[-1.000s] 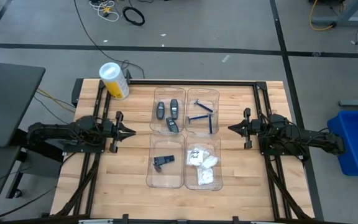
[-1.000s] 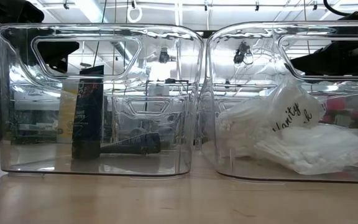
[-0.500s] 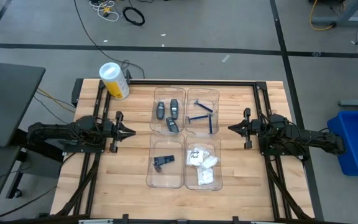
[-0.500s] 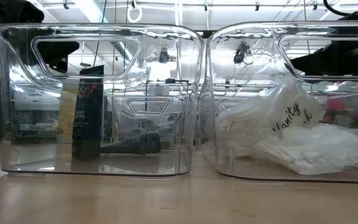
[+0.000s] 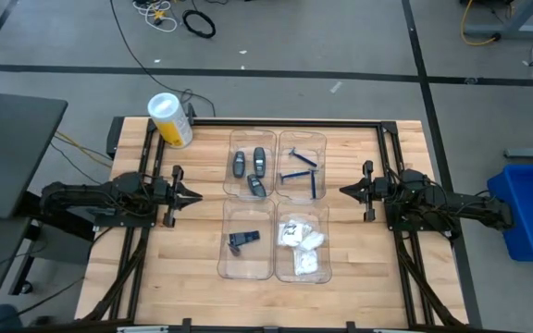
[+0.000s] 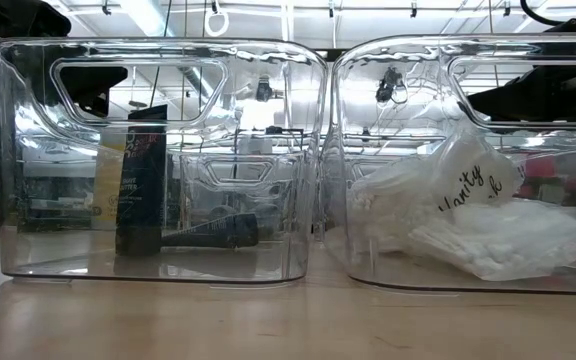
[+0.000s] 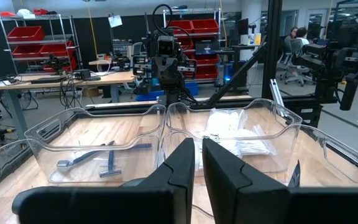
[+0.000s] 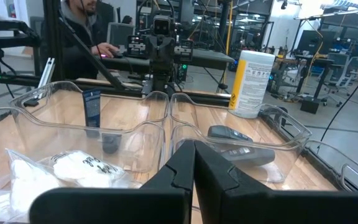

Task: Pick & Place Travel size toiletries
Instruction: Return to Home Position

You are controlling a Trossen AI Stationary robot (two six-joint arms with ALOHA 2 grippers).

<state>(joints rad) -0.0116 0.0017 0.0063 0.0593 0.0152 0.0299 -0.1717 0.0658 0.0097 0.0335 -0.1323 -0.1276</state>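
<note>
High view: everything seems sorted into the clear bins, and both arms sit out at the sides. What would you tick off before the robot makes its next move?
1. Left tool slightly open, empty, apart from the bins: ok.
2. Right tool shut, empty, on the bins' other side: ok.
3. Blue razors lying in a bin of their own: ok.
4. Grey oval tubes together in one bin: ok.
5. White packets and dark piece, each in its own bin: ok.
6. Toiletries loose on the table: none seen, ok. Only the yellow-and-white cylinder stands at a corner.
</note>
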